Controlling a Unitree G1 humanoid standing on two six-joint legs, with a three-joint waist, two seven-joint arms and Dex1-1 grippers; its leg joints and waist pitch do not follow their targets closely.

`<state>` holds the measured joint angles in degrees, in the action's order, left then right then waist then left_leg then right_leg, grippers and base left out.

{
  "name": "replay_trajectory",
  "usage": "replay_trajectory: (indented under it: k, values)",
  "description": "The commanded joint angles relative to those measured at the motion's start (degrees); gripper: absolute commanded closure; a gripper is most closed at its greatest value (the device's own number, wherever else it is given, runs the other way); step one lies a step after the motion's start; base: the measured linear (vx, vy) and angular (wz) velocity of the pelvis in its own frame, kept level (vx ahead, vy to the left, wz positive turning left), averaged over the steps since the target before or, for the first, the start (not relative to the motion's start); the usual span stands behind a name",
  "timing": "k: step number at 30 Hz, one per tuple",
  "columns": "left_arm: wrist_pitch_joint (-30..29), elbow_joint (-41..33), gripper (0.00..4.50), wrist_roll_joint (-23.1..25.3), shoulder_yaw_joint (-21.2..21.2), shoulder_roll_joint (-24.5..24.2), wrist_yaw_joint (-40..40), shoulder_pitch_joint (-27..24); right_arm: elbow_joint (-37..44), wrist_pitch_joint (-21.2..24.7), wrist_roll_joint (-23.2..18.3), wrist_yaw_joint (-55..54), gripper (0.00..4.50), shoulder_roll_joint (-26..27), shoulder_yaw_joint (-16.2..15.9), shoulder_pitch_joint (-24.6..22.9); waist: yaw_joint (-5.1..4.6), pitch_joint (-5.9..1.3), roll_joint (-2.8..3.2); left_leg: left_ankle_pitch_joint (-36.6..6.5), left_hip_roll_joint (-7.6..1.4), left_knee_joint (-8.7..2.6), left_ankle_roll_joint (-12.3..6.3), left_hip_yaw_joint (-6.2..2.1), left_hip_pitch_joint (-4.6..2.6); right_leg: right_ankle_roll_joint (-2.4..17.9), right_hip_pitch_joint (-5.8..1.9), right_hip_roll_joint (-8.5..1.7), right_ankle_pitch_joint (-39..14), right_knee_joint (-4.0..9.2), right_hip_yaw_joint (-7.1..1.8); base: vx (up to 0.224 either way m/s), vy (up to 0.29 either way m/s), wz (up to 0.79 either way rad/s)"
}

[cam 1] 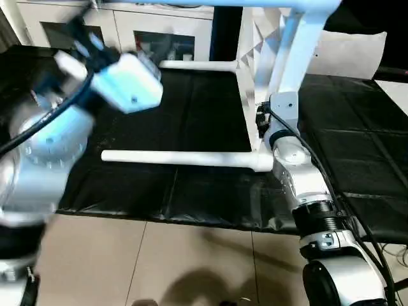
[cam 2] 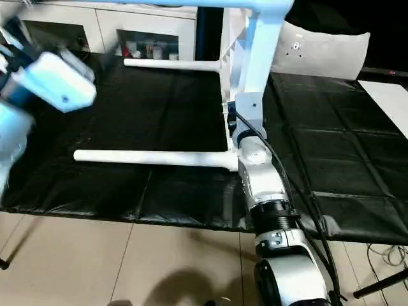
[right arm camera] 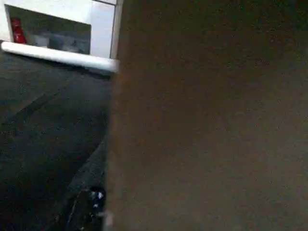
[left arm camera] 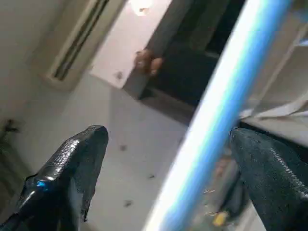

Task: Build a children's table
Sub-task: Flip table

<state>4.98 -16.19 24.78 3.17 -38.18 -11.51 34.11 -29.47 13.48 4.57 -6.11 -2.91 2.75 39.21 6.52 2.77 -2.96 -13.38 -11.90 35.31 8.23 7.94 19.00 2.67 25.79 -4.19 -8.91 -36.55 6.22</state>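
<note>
The white plastic children's table (cam 1: 252, 70) stands on edge on the black mat (cam 2: 159, 102), legs (cam 2: 150, 157) already socketed. Left pincer (left arm camera: 168, 159) gapes wide around one; right pincer's state I cannot tell.

A robotics lab or test room: black padded mats (cam 1: 191, 115) cover a work table, beige tiles (cam 1: 191, 268) lie just in front of them, and white glass-fronted cabinets (cam 1: 159, 38) holding supplies stand behind the mats.

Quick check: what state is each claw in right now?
Left claw: open, a white table leg passing between its fingers, not gripped.
Right claw: cannot be told.
</note>
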Motion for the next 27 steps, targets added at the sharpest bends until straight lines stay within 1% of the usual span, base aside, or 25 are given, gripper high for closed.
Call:
replay_trajectory:
  k: [1,2,3,4,7,9,10,12,13,14,15,16,17,18,19,20,21,22,25,26,27]
  values:
    - [0.3,2.3,0.00,1.4,0.4,-0.4,0.7,0.6,-0.4,0.4,0.9,-0.5,2.34,-0.5,0.1,0.8,0.19,-3.72,0.54,-4.3,0.56,-4.00,1.04,0.89,1.52,1.8,-5.02,-2.90,-15.6,4.00,-3.29,0.000,0.000,0.00]
    - [0.6,6.0,0.00,1.9,0.5,-0.5,1.1,2.6,0.1,0.3,1.3,-0.4,2.38,-0.8,-0.1,0.7,0.23,-3.79,0.61,-4.2,0.56,-3.99,1.11,0.86,1.53,1.7,-5.03,-2.97,-16.1,3.96,-3.27,0.000,0.000,0.00]
    - [1.0,7.7,0.00,2.0,0.5,-0.4,1.2,3.5,0.2,0.2,1.4,-0.4,2.40,-0.9,-0.2,0.8,0.31,-3.76,0.94,-4.7,0.65,-3.97,1.08,0.91,1.29,1.4,-4.70,-2.82,-16.8,4.22,-3.24,0.000,0.000,0.00]
    - [1.5,9.2,0.00,2.4,0.6,-0.3,1.5,4.6,0.3,0.3,1.4,-0.3,2.43,-1.0,-0.2,0.7,0.36,-3.76,0.91,-5.1,0.75,-3.96,0.99,0.93,1.17,1.4,-4.62,-2.70,-17.2,4.37,-3.19,0.000,0.000,0.00]
    - [1.6,14.9,0.00,3.1,1.8,-0.1,1.3,7.7,1.1,0.4,1.6,-0.1,2.44,-1.5,-0.6,0.4,0.43,-3.88,0.83,-4.9,0.61,-4.05,1.23,0.71,1.38,1.6,-4.93,-2.89,-16.4,4.04,-3.20,0.000,0.000,0.00]
    - [1.7,19.0,0.00,3.7,2.9,-0.3,0.7,9.0,1.8,0.4,1.6,-0.1,2.44,-1.6,-1.0,0.0,0.46,-3.93,1.15,-4.3,0.62,-4.02,1.40,0.61,1.50,2.3,-5.01,-2.95,-14.6,3.88,-3.24,0.000,0.000,0.00]
    - [2.2,20.7,0.00,3.8,3.1,-0.3,1.0,9.5,2.2,0.4,1.7,0.0,2.44,-1.7,-1.2,-0.2,0.41,-3.92,1.42,-4.3,0.60,-4.02,1.47,0.59,1.50,2.5,-4.99,-2.95,-14.1,3.86,-3.23,0.000,0.000,0.00]
    - [2.9,23.1,0.00,3.9,3.2,-0.2,1.2,10.3,2.9,0.4,1.9,0.1,2.44,-1.8,-1.4,-0.4,0.46,-4.01,1.28,-4.1,0.65,-3.99,1.44,0.61,1.50,2.8,-5.14,-3.00,-13.4,3.79,-3.27,0.000,0.000,0.00]
    - [3.7,24.6,0.29,3.9,3.3,-0.1,1.4,11.0,3.3,0.4,2.1,0.3,2.44,-1.9,-1.6,-0.6,0.49,-4.04,1.33,-3.5,0.65,-3.97,1.37,0.61,1.54,3.1,-5.17,-2.97,-12.7,3.77,-3.28,0.000,0.000,0.00]
    - [3.7,24.6,0.29,3.9,3.3,-0.1,1.4,11.0,3.3,0.4,2.1,0.3,2.44,-1.9,-1.6,-0.6,0.51,-4.08,1.37,-3.3,0.58,-3.97,1.43,0.59,1.52,3.3,-5.18,-3.01,-12.0,3.62,-3.32,0.000,0.000,0.00]
    - [4.5,26.4,0.36,3.8,3.3,0.2,1.5,11.9,3.6,0.4,2.3,0.5,2.44,-2.1,-1.8,-0.7,0.51,-4.11,1.52,-2.8,0.46,-3.97,1.56,0.51,1.50,4.0,-5.19,-3.03,-10.7,3.42,-3.33,0.000,0.000,0.00]
    - [4.9,27.6,0.36,3.8,3.4,0.3,1.6,12.4,3.8,0.4,2.5,0.6,2.44,-2.2,-2.0,-0.7,0.42,-4.01,1.50,-3.0,0.60,-3.95,1.49,0.62,1.52,4.4,-5.20,-2.88,-10.3,3.58,-3.33,0.000,0.000,0.00]
    - [5.2,28.5,0.36,3.9,3.4,0.4,1.8,12.9,4.0,0.4,2.6,0.7,2.44,-2.3,-2.1,-0.8,0.55,-4.04,1.51,-3.2,0.58,-3.93,1.52,0.62,1.39,4.5,-5.20,-2.93,-10.3,3.56,-3.32,0.000,0.000,0.00]
    - [5.4,30.0,0.63,3.8,3.5,0.6,2.0,13.6,4.3,0.4,2.8,0.9,2.44,-2.5,-2.4,-0.9,0.55,-3.97,1.41,-3.4,0.63,-3.97,1.40,0.62,1.50,4.5,-5.32,-2.97,-10.7,3.56,-3.34,0.000,0.000,0.00]
    - [5.5,31.4,0.63,3.9,3.6,0.8,2.2,14.3,4.6,0.4,3.0,1.1,2.44,-2.8,-2.7,-1.0,0.62,-3.98,1.50,-3.8,0.53,-4.00,1.49,0.59,1.42,4.5,-5.31,-3.14,-11.4,3.58,-3.37,0.000,0.000,0.00]
    - [5.9,33.7,0.76,3.9,3.8,0.9,2.9,15.5,5.5,0.5,3.4,1.8,2.45,-3.4,-3.3,-1.4,0.60,-3.89,1.44,-3.9,0.63,-3.99,1.37,0.65,1.49,4.3,-5.27,-3.04,-12.0,3.80,-3.35,0.000,0.000,0.00]
    - [5.9,33.8,0.80,3.9,3.8,0.9,3.0,15.6,5.5,0.5,3.4,1.8,2.45,-3.5,-3.4,-1.4,0.72,-3.90,1.46,-4.1,0.62,-3.98,1.37,0.63,1.46,4.0,-5.32,-3.08,-12.6,3.81,-3.33,0.000,0.000,0.00]
    - [6.1,34.6,0.81,4.1,3.7,0.9,3.6,16.1,6.1,0.6,3.6,2.2,2.45,-3.9,-3.8,-1.5,0.78,-3.97,1.54,-3.7,0.54,-3.94,1.38,0.61,1.44,3.9,-5.33,-3.17,-12.4,3.71,-3.37,0.000,0.000,0.00]
    - [6.6,35.9,1.13,4.3,3.4,0.8,4.3,17.1,6.8,0.7,4.5,3.7,2.45,-5.2,-5.0,-1.6,0.84,-3.91,1.44,-3.0,0.56,-3.89,1.23,0.64,1.53,3.8,-5.37,-3.08,-12.1,3.69,-3.37,0.000,0.000,0.00]
    - [7.1,36.6,1.13,4.1,3.3,0.8,4.2,17.5,7.0,0.8,4.7,4.4,2.45,-5.8,-5.3,-1.5,0.77,-3.90,1.31,-2.9,0.48,-3.89,1.27,0.66,1.57,3.8,-5.38,-3.14,-12.0,3.65,-3.41,0.000,0.000,0.00]
    - [7.5,37.1,1.21,4.0,3.2,0.8,4.2,17.7,7.0,0.8,4.8,4.8,2.45,-6.2,-5.5,-1.5,0.84,-3.95,1.39,-2.5,0.49,-3.85,1.20,0.66,1.57,3.9,-5.40,-3.16,-11.8,3.61,-3.40,0.000,0.000,0.00]
